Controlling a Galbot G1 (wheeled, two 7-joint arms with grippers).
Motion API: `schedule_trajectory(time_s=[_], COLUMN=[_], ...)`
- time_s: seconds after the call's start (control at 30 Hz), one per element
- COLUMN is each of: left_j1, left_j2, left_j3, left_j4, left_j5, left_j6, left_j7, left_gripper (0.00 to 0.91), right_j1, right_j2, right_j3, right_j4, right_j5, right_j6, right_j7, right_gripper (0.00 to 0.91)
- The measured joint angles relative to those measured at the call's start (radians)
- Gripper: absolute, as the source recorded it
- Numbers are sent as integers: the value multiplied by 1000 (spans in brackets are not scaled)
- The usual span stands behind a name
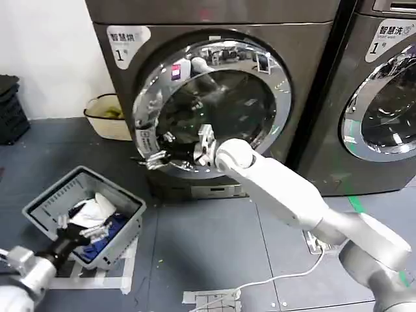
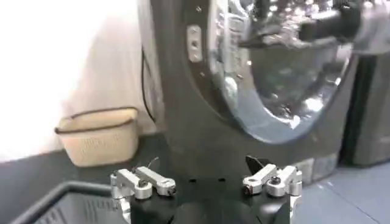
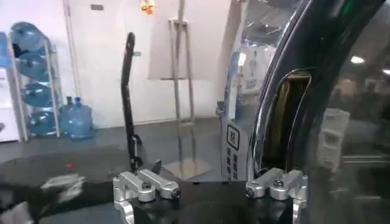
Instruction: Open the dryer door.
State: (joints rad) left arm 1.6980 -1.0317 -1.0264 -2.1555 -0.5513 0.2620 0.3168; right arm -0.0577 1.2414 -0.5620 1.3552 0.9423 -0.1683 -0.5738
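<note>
Left pincer (image 2: 207,182): parked low over the laundry basket (image 1: 130,209), jaws spread, holding nothing; dryer front stands well beyond it.

Right pincer (image 1: 185,146): arm stretched forward, jaws wide apart, nothing gripped. It sits against the lower left of the dryer door (image 1: 214,104), one finger (image 3: 277,182) close by the chrome ring's edge — likely placed there to hook behind the rim and pull.

Door itself appears swung slightly off the machine front. Beyond, to the pincer's right: second machine (image 1: 383,97), untouched.
</note>
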Motion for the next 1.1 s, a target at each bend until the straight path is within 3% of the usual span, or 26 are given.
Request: schedule_trajectory(time_s=[0.6,1.1], left_j1=[-256,-450], left_j2=[202,226], left_j3=[129,321], left_j4=[176,277], left_j5=[-109,-77], left_j6=[-49,-51], left_j7=[63,78], left_gripper=[907,907], right_j1=[-38,-93], right_j2=[-179,-335], right_j3=[27,72], right_j4=[205,376], right_j5=[55,56], right_j6=[-38,-47], right_j7=[-167,-304], right_gripper=[907,907])
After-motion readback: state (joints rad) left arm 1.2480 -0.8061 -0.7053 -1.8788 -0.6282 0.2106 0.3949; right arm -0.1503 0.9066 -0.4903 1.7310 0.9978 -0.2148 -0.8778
